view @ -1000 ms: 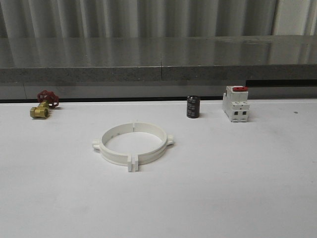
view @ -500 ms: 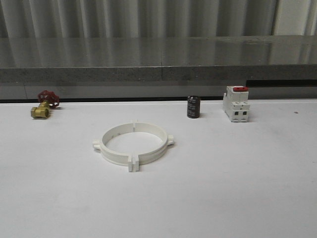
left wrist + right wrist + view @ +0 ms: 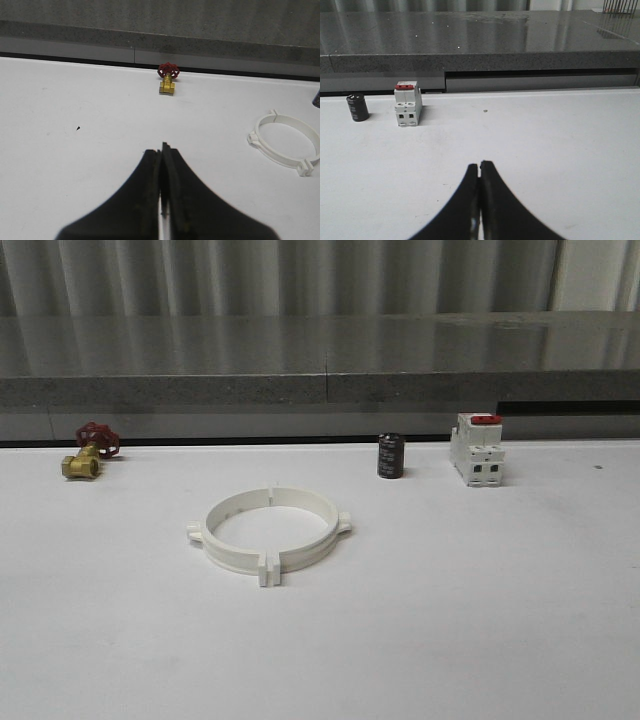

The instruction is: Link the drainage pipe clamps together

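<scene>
The two white drainage pipe clamps [image 3: 268, 530] lie flat on the white table, left of centre, joined end to end as one wide ring with tabs meeting at its near side. The same ring of drainage pipe clamps [image 3: 286, 143] lies off to one side in the left wrist view. My left gripper [image 3: 162, 150] is shut with nothing between its black fingers, hovering over bare table well away from the ring. My right gripper [image 3: 479, 166] is shut and empty too, over bare table apart from everything.
A brass valve with a red handwheel [image 3: 87, 450] sits at the back left. A black cylinder [image 3: 391, 456] and a white breaker with a red top [image 3: 477, 449] stand at the back right. A grey stone ledge [image 3: 320, 380] runs behind the table.
</scene>
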`<act>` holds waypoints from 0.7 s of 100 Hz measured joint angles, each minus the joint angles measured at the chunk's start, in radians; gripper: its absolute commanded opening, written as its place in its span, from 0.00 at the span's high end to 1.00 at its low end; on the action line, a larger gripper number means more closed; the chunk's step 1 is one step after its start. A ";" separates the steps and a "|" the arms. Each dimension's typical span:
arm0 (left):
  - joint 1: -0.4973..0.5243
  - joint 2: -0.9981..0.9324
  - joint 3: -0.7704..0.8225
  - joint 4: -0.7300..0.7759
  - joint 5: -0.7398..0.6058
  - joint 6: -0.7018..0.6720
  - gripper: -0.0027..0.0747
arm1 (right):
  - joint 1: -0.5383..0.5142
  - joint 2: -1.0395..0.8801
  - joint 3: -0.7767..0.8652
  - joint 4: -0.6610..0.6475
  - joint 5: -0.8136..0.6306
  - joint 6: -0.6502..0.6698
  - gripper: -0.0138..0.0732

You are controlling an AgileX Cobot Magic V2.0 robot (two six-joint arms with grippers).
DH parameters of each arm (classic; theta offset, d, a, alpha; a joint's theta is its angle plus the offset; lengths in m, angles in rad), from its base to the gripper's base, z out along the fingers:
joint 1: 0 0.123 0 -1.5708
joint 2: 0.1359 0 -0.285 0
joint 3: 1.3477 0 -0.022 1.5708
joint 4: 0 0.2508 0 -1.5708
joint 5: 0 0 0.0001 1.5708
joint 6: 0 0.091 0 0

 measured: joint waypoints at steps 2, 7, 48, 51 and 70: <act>0.000 0.000 0.000 0.000 0.000 0.000 0.99 | 0.000 0.000 0.000 0.000 0.000 0.000 0.92; 0.000 0.000 0.000 0.000 0.000 0.000 0.99 | 0.000 0.000 0.000 0.000 0.000 0.000 0.92; 0.000 0.000 0.000 0.010 0.000 0.000 0.99 | 0.000 0.000 0.000 -0.002 0.002 0.000 0.92; 0.000 0.000 0.000 0.022 0.003 0.000 0.99 | 0.000 0.000 0.000 -0.002 0.002 0.000 0.92; 0.000 -0.014 0.025 0.062 0.001 0.000 0.99 | 0.000 0.000 0.000 -0.002 0.002 0.000 0.92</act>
